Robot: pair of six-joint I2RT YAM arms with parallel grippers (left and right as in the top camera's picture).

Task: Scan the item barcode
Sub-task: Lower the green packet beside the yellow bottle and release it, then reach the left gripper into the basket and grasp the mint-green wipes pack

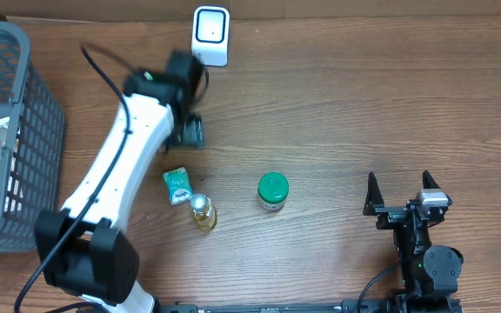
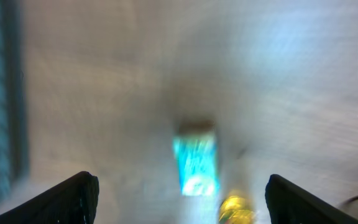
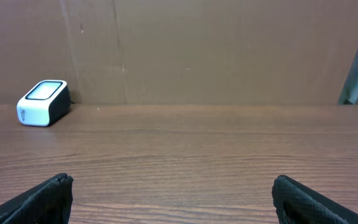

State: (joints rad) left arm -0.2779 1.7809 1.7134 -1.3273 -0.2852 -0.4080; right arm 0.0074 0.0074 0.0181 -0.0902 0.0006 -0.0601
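Wood-grain table [image 1: 364, 104] holds boxy white scanner [image 1: 210, 35], crinkly teal packet [image 1: 177, 184].

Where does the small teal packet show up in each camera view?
Overhead: the teal packet lies on the table, left of centre, beside the left arm.
Left wrist: the packet, blurred, sits just below centre.
Right wrist: not in it.
Shared landmark: the yellow bottle just beside the packet overhead; the same bottle is at the left wrist picture's bottom edge.
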